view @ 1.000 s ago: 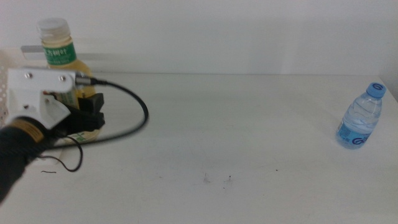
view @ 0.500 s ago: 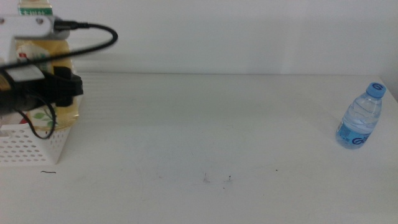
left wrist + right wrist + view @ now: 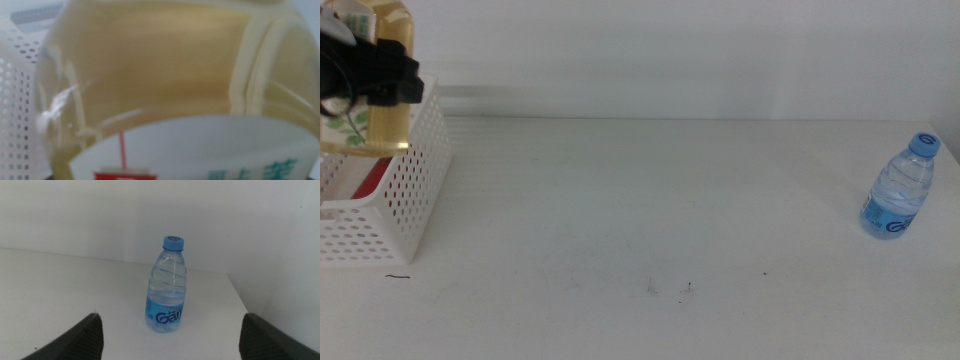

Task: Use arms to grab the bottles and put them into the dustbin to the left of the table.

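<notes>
So the left gripper (image 3: 382, 78) has carried the yellow tea bottle (image 3: 370, 115) from the table up over the dustbin (image 3: 415, 195) in the last second, jaws pinching it, and now it hangs right above the basket opening. Something red already lies inside the dustbin, probably the can. Looks ready for the drop. The water bottle (image 3: 900, 187) stands well away from the dustbin at the far right, with the right gripper (image 3: 170, 352) spread wide, facing it
</notes>
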